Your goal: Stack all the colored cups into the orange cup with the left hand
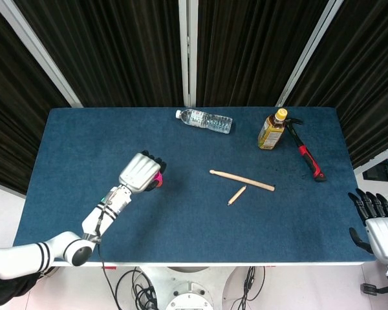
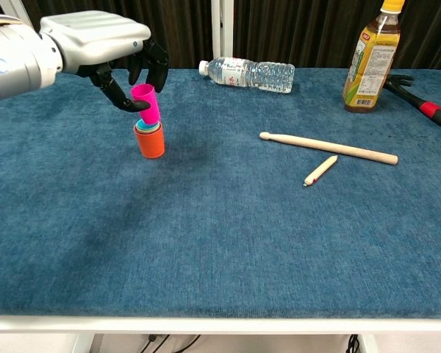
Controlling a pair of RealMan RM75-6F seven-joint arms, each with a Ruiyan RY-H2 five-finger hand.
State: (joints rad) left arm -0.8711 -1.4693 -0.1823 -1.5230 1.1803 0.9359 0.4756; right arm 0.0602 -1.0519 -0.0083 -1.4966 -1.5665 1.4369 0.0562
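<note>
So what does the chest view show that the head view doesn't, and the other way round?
Only the chest view shows the orange cup with cups nested inside, and the pink cup held just above it; from the head camera the left hand hides the orange cup. Only the head view shows the right hand, off the table edge, holding nothing. Both show the water bottle, the drumstick and the sauce bottle.

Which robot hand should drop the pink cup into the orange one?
The left robot hand: it already holds the pink cup right over the orange cup. The right robot hand sits off the table's right edge, holding nothing.
</note>
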